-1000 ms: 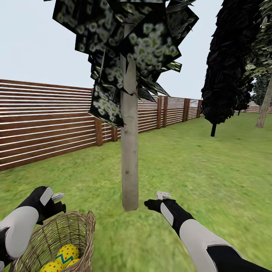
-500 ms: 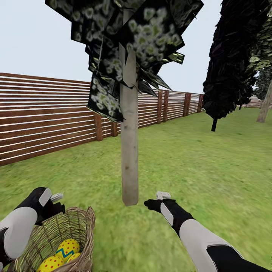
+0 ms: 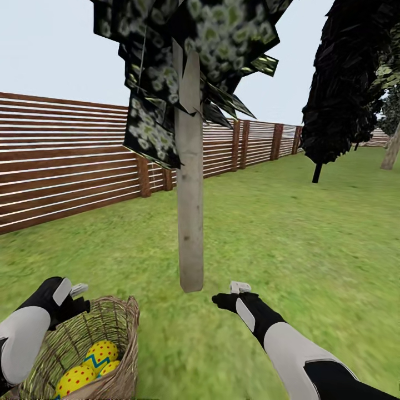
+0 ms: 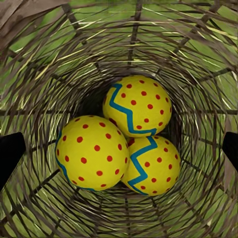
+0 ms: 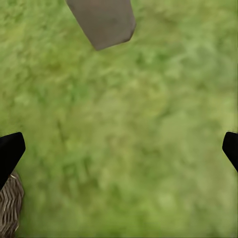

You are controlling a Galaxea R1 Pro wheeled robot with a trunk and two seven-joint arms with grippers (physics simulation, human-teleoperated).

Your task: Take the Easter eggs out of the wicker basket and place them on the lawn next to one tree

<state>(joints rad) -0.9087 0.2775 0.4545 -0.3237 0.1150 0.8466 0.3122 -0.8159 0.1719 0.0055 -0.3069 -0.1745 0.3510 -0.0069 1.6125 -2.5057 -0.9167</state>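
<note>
The wicker basket [image 3: 114, 325] stands on the lawn [image 3: 289, 244] at my lower left, close to the tree [image 3: 190, 222] with the pale trunk. Three Easter eggs lie inside it: one with a blue zigzag [image 4: 138, 105], one mostly dotted [image 4: 91, 152], and a third beneath them [image 4: 151, 166]. My left gripper [image 3: 79, 289] [image 4: 119, 148] hovers open over the basket's far-left rim and looks straight down onto the eggs. My right gripper [image 3: 240, 287] [image 5: 119, 148] hangs open over bare grass just right of the trunk's base [image 5: 104, 20], holding nothing.
A brown slat fence [image 3: 72, 161] runs behind the tree. An all-black tree [image 3: 339, 83] stands at the right, with another pale trunk [image 3: 392, 150] at the far right. Open grass stretches to the right of the trunk.
The whole view has shifted, so tree and basket sit a little higher in the picture. My left hand is slightly lower against the basket's rim. The right arm looks unmoved.
</note>
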